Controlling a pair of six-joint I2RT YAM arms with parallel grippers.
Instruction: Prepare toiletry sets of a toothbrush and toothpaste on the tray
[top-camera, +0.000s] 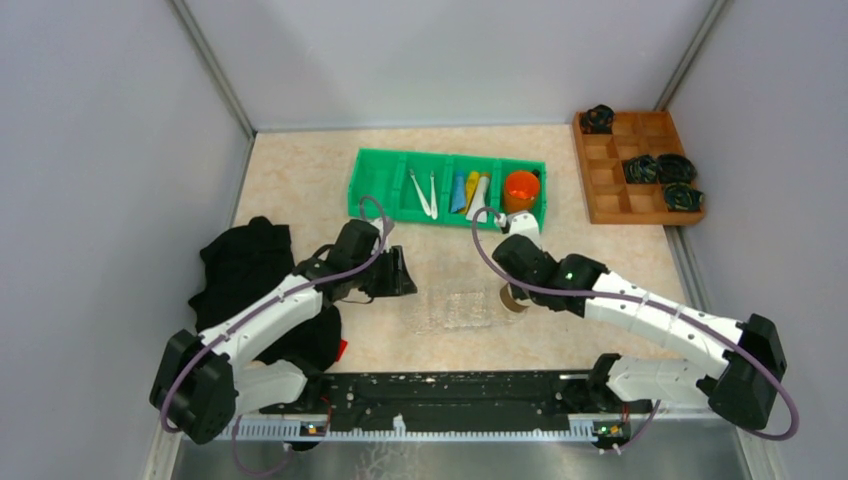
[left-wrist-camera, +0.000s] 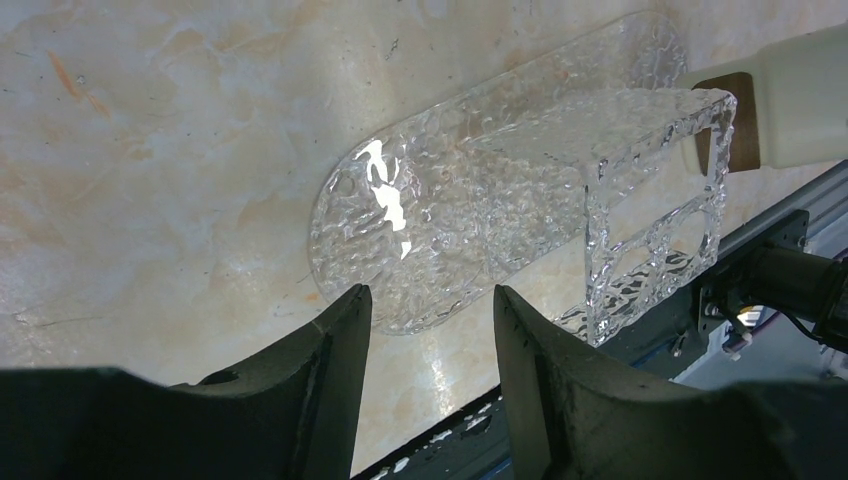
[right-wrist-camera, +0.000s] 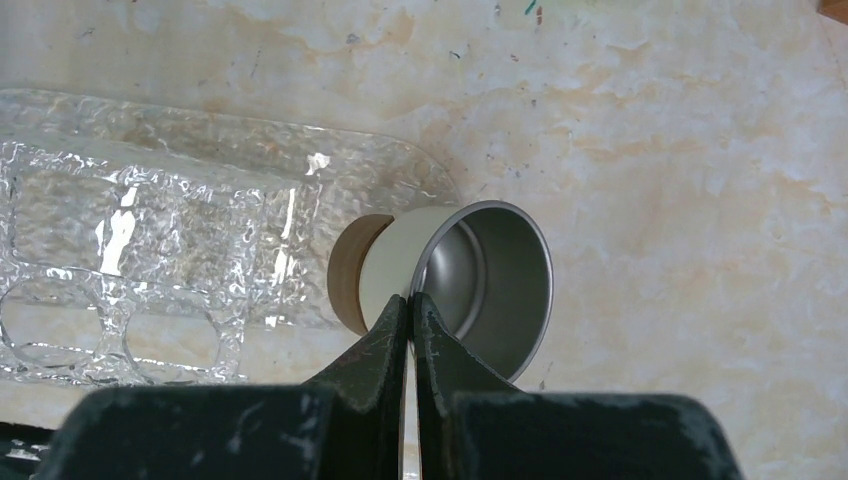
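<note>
The tray (top-camera: 455, 308), a clear, pebbled plastic rectangle with rounded corners, lies on the mottled beige table (top-camera: 300, 170) between both grippers. The left gripper (left-wrist-camera: 430, 300) hangs half-spread at its end, holding nothing. The right gripper (right-wrist-camera: 411, 300) pinches the thin rim of a cream cup (right-wrist-camera: 400, 255) (steel-lined, brown-based).

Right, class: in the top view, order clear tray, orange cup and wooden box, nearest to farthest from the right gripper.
1. Clear tray, just left of the right gripper.
2. Orange cup, in the green bin.
3. Wooden box, far right corner.
</note>
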